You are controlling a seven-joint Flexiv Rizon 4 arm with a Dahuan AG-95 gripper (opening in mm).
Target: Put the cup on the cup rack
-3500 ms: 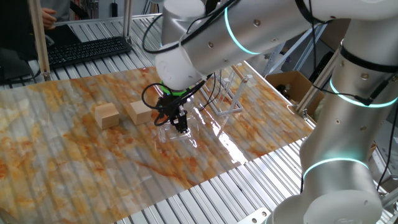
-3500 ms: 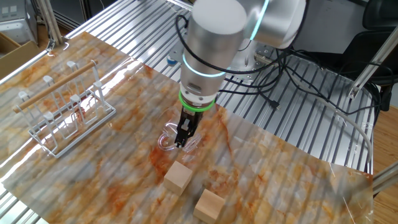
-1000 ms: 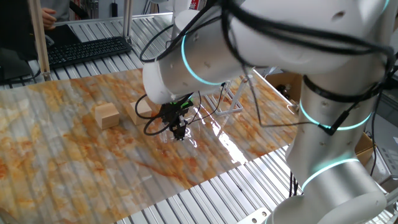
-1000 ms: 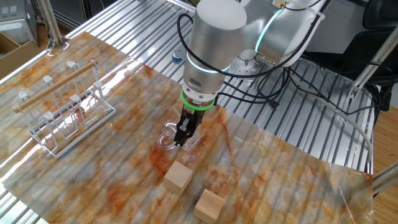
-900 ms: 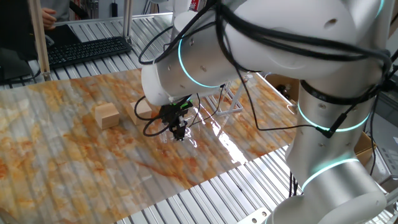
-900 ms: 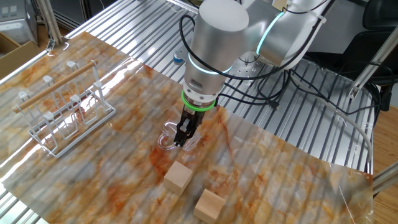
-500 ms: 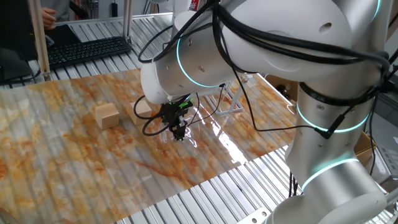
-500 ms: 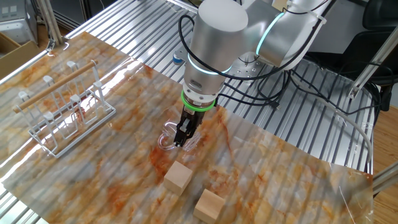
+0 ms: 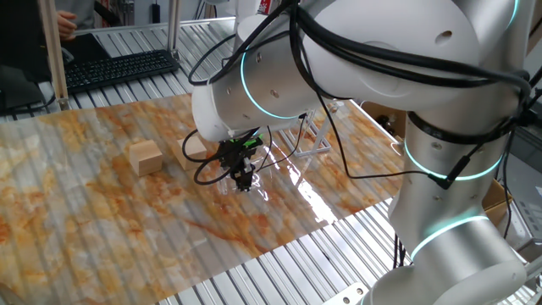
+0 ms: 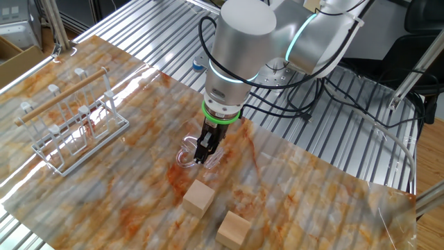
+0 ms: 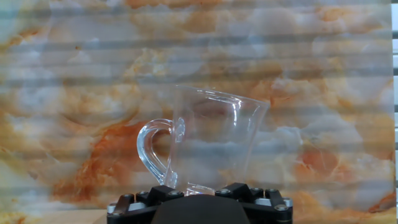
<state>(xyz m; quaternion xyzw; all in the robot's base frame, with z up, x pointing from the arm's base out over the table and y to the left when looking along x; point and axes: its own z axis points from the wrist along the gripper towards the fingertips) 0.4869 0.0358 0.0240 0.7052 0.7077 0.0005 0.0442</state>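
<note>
Your gripper point(image 10: 202, 156) is down on the marbled mat, its fingers pinching the clear glass cup point(image 11: 208, 140), whose curved handle the hand view shows plainly, while the wire cup rack point(image 10: 73, 121) stands well apart and two wooden cubes point(image 10: 198, 196) sit near.

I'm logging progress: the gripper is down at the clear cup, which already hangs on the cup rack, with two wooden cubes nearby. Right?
Not quite. The cup is not on the cup rack; it lies on the table apart from it, as the other fixed view shows. The gripper is down at it, and two wooden cubes sit nearby.
</note>
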